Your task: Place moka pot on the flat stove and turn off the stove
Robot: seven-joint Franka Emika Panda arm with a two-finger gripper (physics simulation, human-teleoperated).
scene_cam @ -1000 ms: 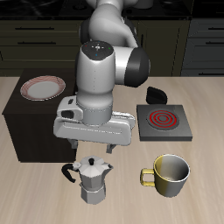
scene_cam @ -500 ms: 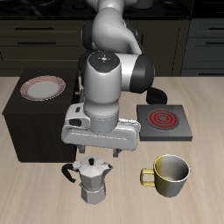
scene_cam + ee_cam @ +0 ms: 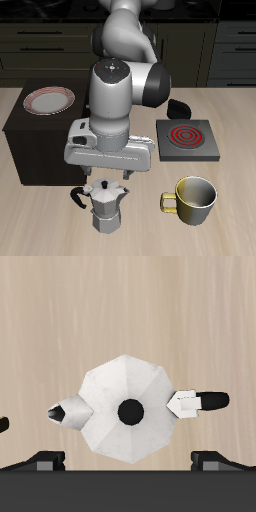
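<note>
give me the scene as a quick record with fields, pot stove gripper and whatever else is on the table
moka pot: upright on the table near its front edge, not on the stove; black lid knob centred in the wrist view
flat stove: farther back, burner rings red, nothing on it
gripper: directly above the pot, open, not touching it
mug: grey with a yellow handle, beside the pot near the front edge
plate: red-rimmed, on top of the dark cabinet
task state: pot not yet grasped
</note>
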